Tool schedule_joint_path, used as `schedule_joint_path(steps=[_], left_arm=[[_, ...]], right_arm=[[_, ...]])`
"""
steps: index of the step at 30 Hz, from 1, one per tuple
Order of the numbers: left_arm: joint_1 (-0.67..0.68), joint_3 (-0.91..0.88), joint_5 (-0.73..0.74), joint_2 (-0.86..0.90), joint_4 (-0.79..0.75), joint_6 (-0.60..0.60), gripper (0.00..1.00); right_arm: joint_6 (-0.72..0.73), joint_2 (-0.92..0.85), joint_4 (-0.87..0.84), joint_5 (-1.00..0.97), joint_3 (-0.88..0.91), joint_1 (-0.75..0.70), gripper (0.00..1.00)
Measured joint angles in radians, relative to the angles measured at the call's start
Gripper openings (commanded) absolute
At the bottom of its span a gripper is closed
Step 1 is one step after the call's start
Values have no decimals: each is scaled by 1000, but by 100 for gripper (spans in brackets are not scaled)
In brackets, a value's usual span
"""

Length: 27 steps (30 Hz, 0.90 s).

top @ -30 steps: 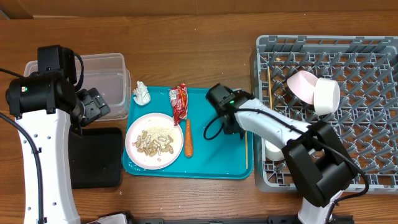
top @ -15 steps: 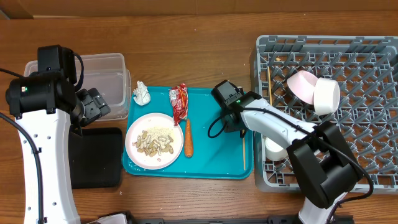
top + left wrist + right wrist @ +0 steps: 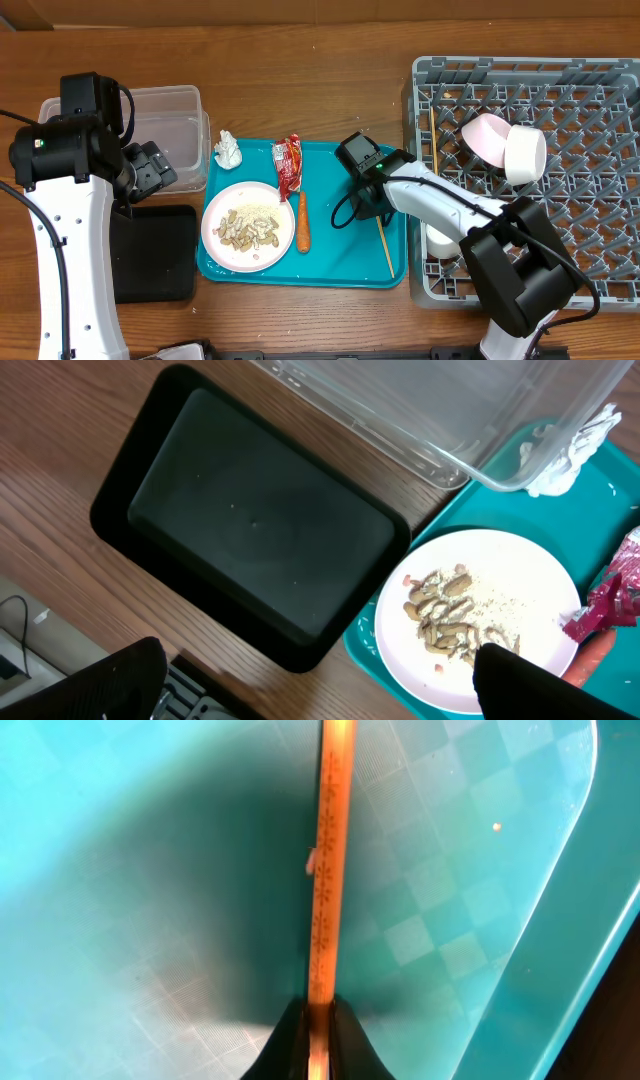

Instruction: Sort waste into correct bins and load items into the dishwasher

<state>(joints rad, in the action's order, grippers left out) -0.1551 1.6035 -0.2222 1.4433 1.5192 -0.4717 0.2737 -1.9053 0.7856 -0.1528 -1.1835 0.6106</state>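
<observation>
In the right wrist view my right gripper is shut on a thin wooden chopstick just over the teal tray. From overhead the chopstick slants out from the right gripper near the tray's right side. The white plate with food scraps, the carrot, the red wrapper and the tissue lie on the tray's left half. My left gripper is open above the black tray and the plate, holding nothing.
The clear tub stands at the far left, with the black tray in front of it. The grey dish rack fills the right side and holds a pink-sided bowl, a white cup and another chopstick.
My right gripper has shut on the chopstick. The stick's gripped end has shifted left, so it now lies slanted instead of along the tray's right edge. The left arm has not moved.
</observation>
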Motion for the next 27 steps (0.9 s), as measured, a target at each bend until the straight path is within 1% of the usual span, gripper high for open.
schedule_joint_path(steps=[4, 10, 13, 17, 20, 23, 27], left_arm=[[0, 0, 0, 0, 0, 0, 100], [0, 0, 0, 0, 0, 0, 100], [0, 0, 0, 0, 0, 0, 100], [0, 0, 0, 0, 0, 0, 100], [0, 0, 0, 0, 0, 0, 100], [0, 0, 0, 0, 0, 0, 100], [0, 0, 0, 0, 0, 0, 100]], right_arm=[[1, 0, 31, 3, -10, 0, 4], [-3, 2, 248, 19, -96, 1, 4], [-6, 34, 304, 23, -190, -1, 4], [-10, 163, 311, -16, -330, -26, 4], [-14, 240, 296, -75, -373, -87, 4], [-39, 259, 261, -126, -380, -176, 4], [-88, 227, 183, -152, -378, -293, 4]])
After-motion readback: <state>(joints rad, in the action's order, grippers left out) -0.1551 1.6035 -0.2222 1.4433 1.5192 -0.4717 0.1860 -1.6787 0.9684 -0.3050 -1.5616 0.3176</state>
